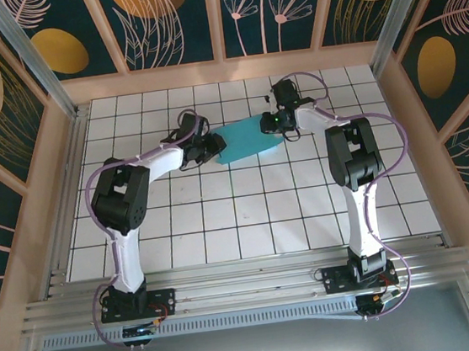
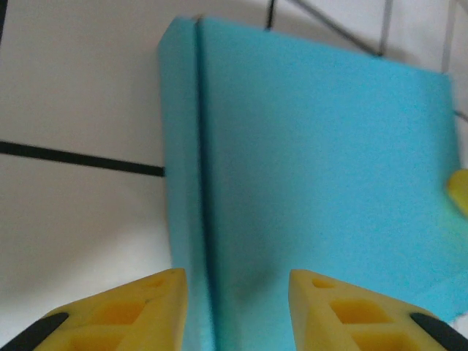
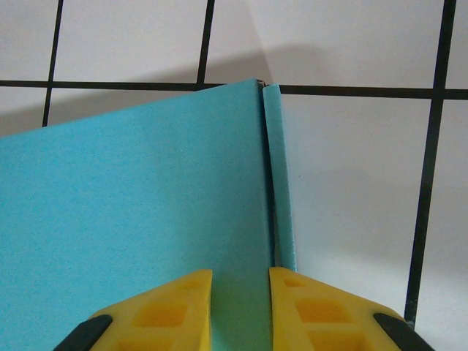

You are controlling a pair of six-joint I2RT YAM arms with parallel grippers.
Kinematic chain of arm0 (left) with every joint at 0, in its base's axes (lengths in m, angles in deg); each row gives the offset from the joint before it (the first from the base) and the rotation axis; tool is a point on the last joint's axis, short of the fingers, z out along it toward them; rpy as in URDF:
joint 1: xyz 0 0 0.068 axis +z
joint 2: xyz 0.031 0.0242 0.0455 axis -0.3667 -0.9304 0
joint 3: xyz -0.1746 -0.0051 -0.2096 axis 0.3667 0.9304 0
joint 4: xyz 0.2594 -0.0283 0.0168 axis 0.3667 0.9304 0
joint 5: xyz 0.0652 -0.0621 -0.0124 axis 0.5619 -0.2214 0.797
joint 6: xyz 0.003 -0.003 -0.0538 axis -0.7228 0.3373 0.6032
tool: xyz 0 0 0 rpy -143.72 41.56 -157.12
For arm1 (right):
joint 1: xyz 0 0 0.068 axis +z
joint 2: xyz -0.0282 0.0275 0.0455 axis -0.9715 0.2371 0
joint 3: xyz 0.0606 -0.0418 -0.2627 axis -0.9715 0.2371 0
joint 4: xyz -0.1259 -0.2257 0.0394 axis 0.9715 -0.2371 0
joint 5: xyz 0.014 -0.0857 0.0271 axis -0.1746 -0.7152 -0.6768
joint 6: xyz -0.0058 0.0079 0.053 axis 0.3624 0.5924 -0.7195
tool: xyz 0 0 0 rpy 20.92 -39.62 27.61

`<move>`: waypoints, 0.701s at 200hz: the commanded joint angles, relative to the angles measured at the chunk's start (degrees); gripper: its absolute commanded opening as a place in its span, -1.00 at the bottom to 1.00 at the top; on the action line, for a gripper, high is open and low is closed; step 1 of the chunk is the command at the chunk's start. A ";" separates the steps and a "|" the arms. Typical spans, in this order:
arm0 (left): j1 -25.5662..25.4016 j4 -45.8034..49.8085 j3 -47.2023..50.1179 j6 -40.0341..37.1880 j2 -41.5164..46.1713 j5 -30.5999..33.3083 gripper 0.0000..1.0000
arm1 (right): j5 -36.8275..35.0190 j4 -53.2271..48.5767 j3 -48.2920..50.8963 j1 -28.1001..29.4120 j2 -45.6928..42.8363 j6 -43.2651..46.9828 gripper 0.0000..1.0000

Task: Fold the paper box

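Observation:
The paper box [image 1: 247, 140] lies flat on the tiled table as a turquoise rectangle, folded. My left gripper [image 1: 215, 150] is at its left end. In the left wrist view its jaws [image 2: 238, 281] stand apart above the box [image 2: 314, 168], straddling the dark crease beside the narrow edge strip, with nothing pinched between them. My right gripper [image 1: 273, 124] is at the box's right end. In the right wrist view its jaws [image 3: 240, 276] are a narrow gap apart, tips down over the box [image 3: 131, 212] just inside its right edge strip.
White tiled table [image 1: 248, 216] with black grid lines. Wooden rails and patterned walls [image 1: 222, 62] close it in at the back and sides. Both arms reach in from the near edge and meet at the box near the back.

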 commanded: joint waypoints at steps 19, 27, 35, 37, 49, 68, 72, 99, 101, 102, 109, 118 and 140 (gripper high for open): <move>-0.06 1.37 1.95 -1.60 -1.63 4.80 -0.34 | -2.36 -3.36 2.87 0.97 -1.60 -0.27 -0.52; -0.06 1.29 2.16 -1.93 -1.91 4.81 -0.38 | -1.43 -3.46 2.87 1.09 -2.18 -0.48 -0.50; -0.06 1.31 2.08 -2.07 -2.16 4.56 -0.41 | -0.06 -3.30 2.83 1.12 -2.95 -0.79 -0.47; -0.06 1.27 2.06 -2.14 -2.15 4.50 -0.41 | 0.31 -3.29 2.80 1.13 -3.14 -0.81 -0.46; -0.06 1.04 1.90 -2.71 -2.17 4.10 -0.44 | 2.65 -3.45 2.32 0.95 -4.43 -1.46 -0.40; -0.06 2.00 1.07 -4.07 -1.90 5.24 -0.47 | 6.94 -2.01 2.64 -0.06 -6.94 -3.71 -0.32; -0.06 2.44 0.73 -4.37 -1.87 5.58 -0.47 | 7.11 -1.69 2.81 -0.40 -7.47 -4.36 -0.29; -0.06 4.12 -1.12 -6.11 -1.47 6.82 -0.38 | 3.62 -1.15 4.09 -2.11 -9.27 -5.50 -0.25; -0.06 4.19 -1.20 -6.23 -1.49 6.87 -0.38 | 3.45 -1.24 4.17 -2.25 -9.30 -5.48 -0.26; -0.06 4.20 -1.23 -6.26 -1.49 6.89 -0.37 | 3.38 -1.29 4.22 -2.27 -9.30 -5.48 -0.26; -0.06 4.46 -1.58 -6.47 -1.59 7.00 -0.37 | 3.49 -1.61 4.35 -2.67 -9.14 -5.59 -0.29; -0.06 4.86 -2.02 -6.80 -1.75 6.91 -0.36 | 4.19 -2.23 4.53 -2.84 -8.91 -5.66 -0.33; -0.06 4.94 -2.58 -6.84 -2.11 6.31 -0.36 | 3.88 -3.54 5.64 -2.23 -8.78 -5.74 -0.33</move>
